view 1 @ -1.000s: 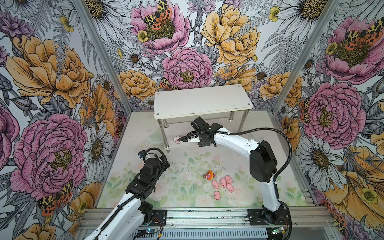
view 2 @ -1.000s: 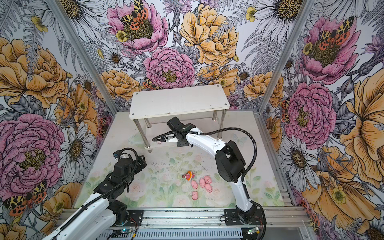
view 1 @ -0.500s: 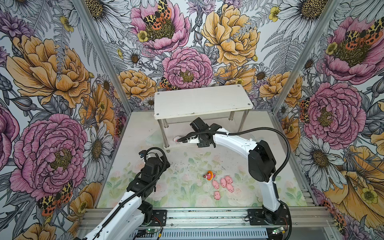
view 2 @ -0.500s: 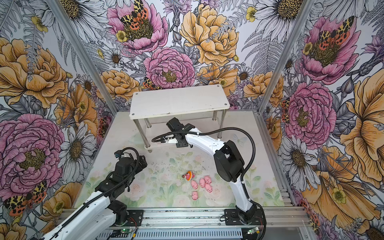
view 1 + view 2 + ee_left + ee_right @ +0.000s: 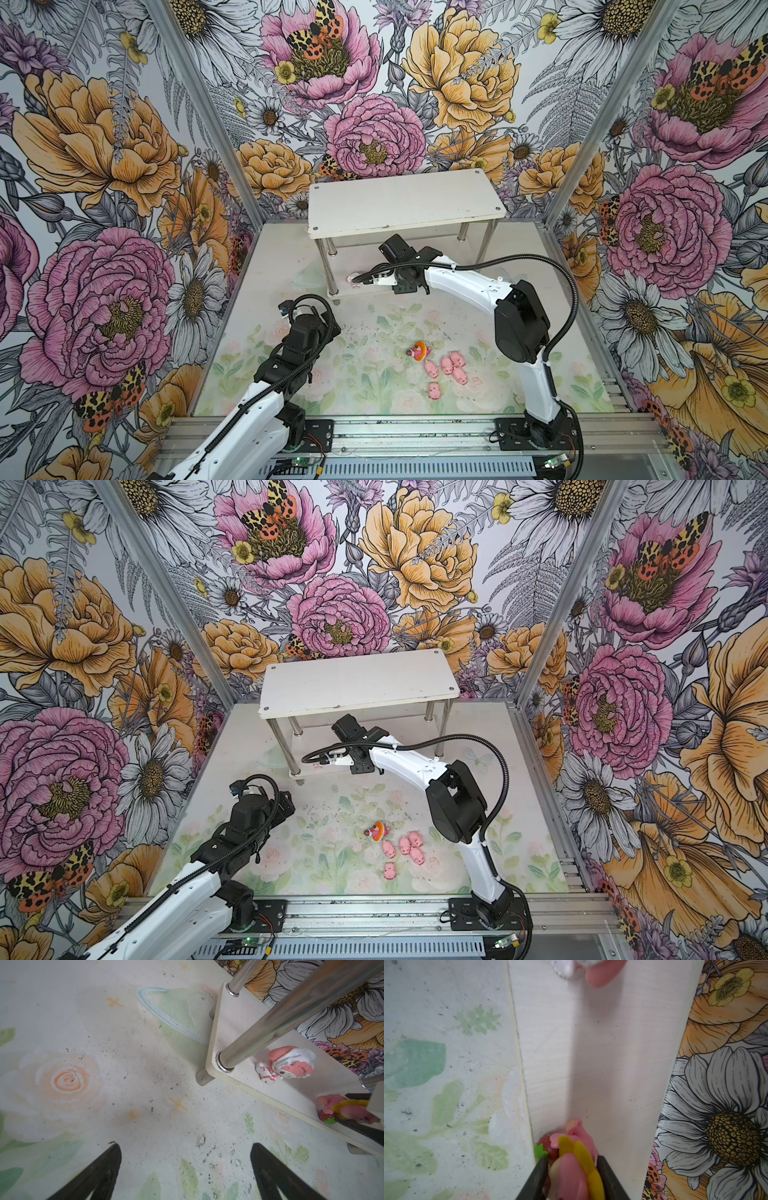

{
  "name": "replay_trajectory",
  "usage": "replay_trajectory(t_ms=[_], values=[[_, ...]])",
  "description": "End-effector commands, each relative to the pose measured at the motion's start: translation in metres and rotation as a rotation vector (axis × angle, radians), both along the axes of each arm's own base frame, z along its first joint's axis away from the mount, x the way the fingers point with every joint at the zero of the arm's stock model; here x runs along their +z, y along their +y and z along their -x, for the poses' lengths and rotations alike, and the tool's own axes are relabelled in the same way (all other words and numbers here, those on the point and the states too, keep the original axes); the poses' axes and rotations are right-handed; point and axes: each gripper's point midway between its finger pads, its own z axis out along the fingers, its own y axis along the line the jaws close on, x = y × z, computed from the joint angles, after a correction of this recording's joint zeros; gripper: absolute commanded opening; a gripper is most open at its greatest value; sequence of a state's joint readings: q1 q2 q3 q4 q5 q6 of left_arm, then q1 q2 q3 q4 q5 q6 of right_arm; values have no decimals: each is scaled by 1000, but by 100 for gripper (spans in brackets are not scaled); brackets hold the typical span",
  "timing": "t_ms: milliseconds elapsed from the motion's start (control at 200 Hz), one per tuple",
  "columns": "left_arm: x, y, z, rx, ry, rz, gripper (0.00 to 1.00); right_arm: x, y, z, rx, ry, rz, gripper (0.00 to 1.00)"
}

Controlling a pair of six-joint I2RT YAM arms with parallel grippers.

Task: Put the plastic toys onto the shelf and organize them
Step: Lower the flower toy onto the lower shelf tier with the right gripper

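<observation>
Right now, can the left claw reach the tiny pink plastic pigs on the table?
Probably yes. The open left claw has only the small orange plastic toy near its path to the tiny pink plastic pigs; the right claw is away at the white two-tier shelf.

Three tall printed walls (image 5: 232, 50) full of big drawn pink flowers (image 5: 374, 137), orange flowers (image 5: 461, 70) and white daisies (image 5: 195, 286), with spotty orange moths (image 5: 316, 39). In the back corners, shiny silver metal posts (image 5: 205, 104). Down low, a pale flat floor (image 5: 365, 386) with faint green leaves and soft roses, dotted with little black specks (image 5: 160, 1076). Along the near edge, a grey metal rail (image 5: 415, 430).
</observation>
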State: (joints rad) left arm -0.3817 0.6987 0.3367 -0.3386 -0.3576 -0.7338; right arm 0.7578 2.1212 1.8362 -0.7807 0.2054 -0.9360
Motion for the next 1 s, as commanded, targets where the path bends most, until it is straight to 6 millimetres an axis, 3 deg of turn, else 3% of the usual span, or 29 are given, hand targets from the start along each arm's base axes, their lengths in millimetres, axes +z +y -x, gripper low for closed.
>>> replay_trajectory(t_ms=[0, 295, 996], values=[[17, -4, -9, 2, -49, 37, 99, -5, 6, -5, -9, 8, -18, 40], [18, -5, -9, -2, -51, 40, 99, 4, 6, -9, -28, -7, -44, 50], [19, -6, -8, -5, -54, 50, 99, 19, 9, -17, -60, -47, -97, 61]])
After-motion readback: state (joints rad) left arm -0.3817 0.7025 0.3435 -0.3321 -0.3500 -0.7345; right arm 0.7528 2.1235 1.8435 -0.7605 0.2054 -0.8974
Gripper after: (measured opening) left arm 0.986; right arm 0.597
